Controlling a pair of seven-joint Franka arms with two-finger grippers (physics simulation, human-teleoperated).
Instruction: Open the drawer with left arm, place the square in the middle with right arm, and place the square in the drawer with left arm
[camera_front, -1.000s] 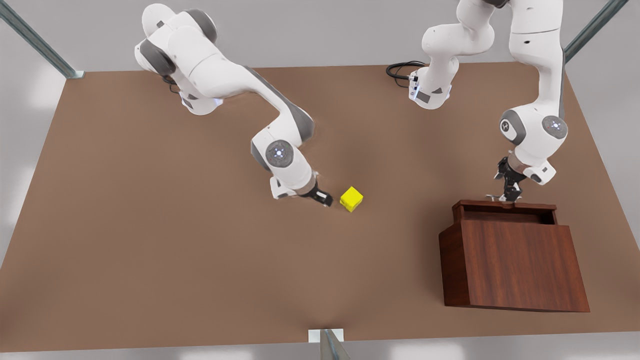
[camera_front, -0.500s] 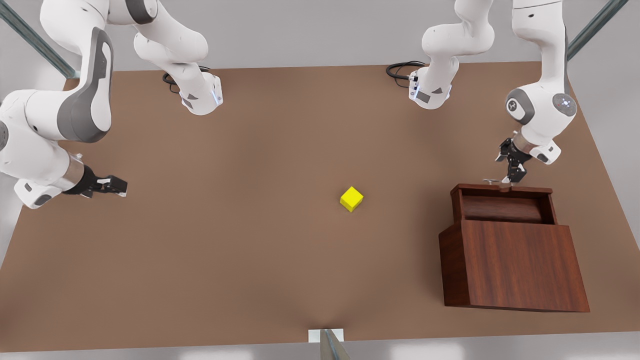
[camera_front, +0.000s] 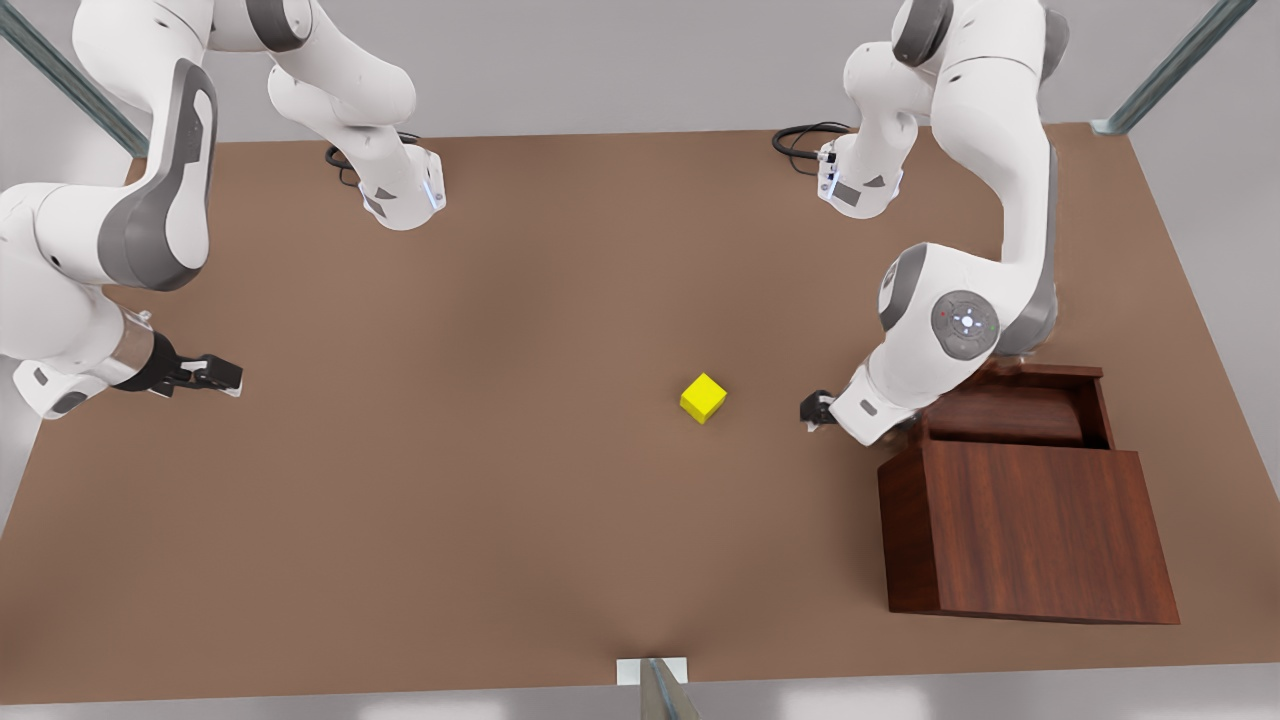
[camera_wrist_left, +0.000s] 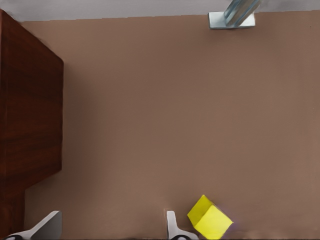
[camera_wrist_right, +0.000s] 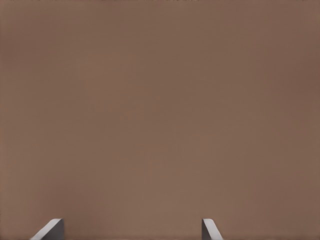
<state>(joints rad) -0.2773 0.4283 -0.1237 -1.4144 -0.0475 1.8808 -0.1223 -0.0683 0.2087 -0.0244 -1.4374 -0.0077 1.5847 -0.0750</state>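
Swinging left gripper (camera_front: 812, 409) off drawer (camera_front: 1010, 405) toward square (camera_front: 703, 398) | fingers apart

We look straight down on the counter (camera_wrist_right: 160, 100), a plain matte brown surface with an even, unmarked finish that runs from edge to edge. Two pale grey fingertips (camera_wrist_right: 50, 229) of the right gripper (camera_wrist_right: 131, 230) poke into the picture, one on each side, set well apart with bare brown counter showing in the wide gap between them. Nothing sits between them, and they touch nothing.
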